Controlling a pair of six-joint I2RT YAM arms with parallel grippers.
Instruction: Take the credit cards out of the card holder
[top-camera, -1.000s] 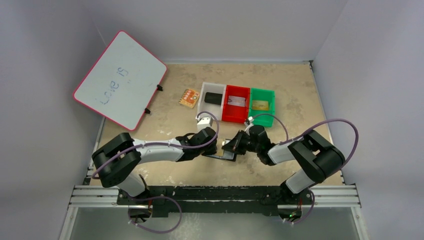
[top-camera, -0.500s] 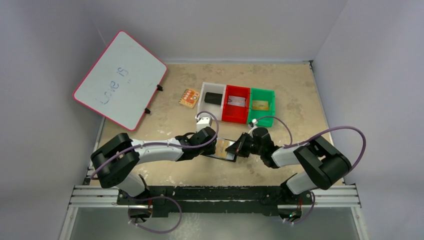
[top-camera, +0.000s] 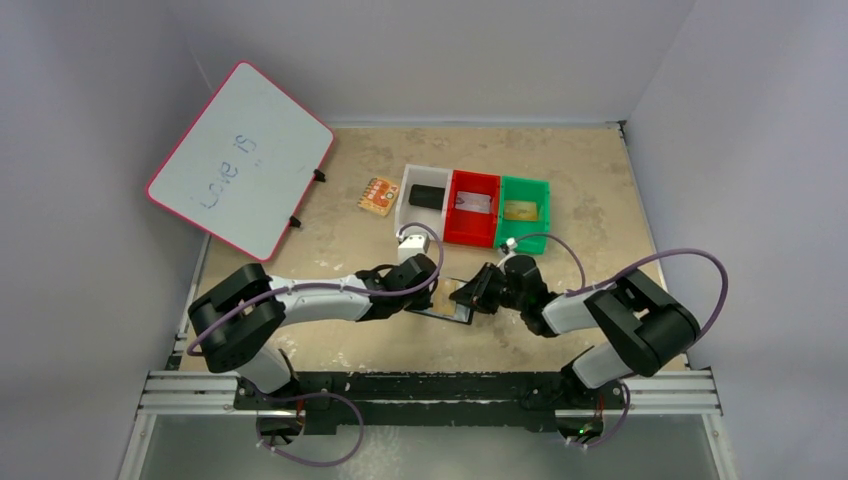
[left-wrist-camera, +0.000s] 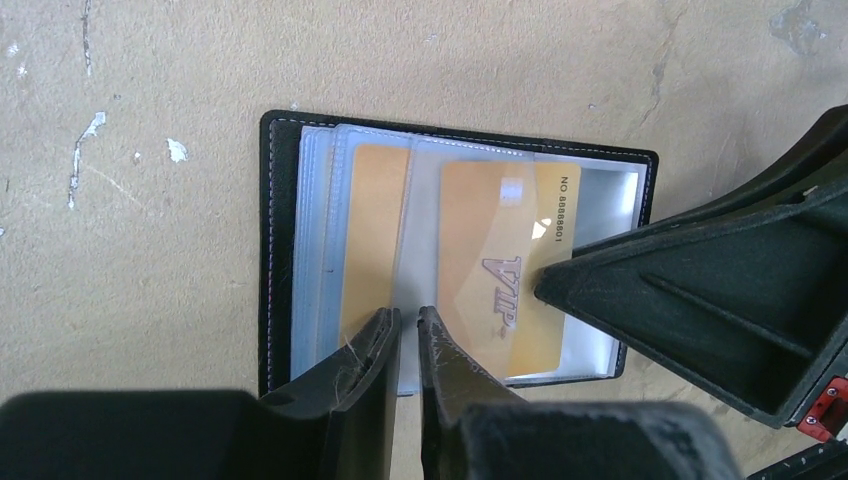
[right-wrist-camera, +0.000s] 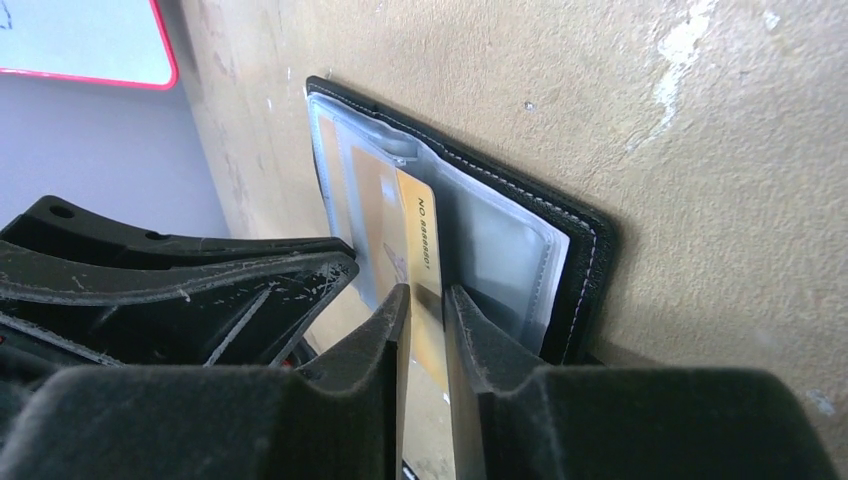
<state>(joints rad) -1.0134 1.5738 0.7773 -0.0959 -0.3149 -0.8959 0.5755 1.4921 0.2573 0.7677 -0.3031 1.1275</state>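
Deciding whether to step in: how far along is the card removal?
Done: a silver-grey card lies in the red bin, a gold card in the green bin. In hand: the card holder lies open; the right gripper straddles the edge of the VIP card, the left gripper is at the clear sleeves. Left: the VIP card and a second gold card sit in sleeves.

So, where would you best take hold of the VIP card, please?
Pinch the card by its numbered edge, which sticks out of the sleeve. Come from that side, the right arm's: the rest lies flat in the holder.
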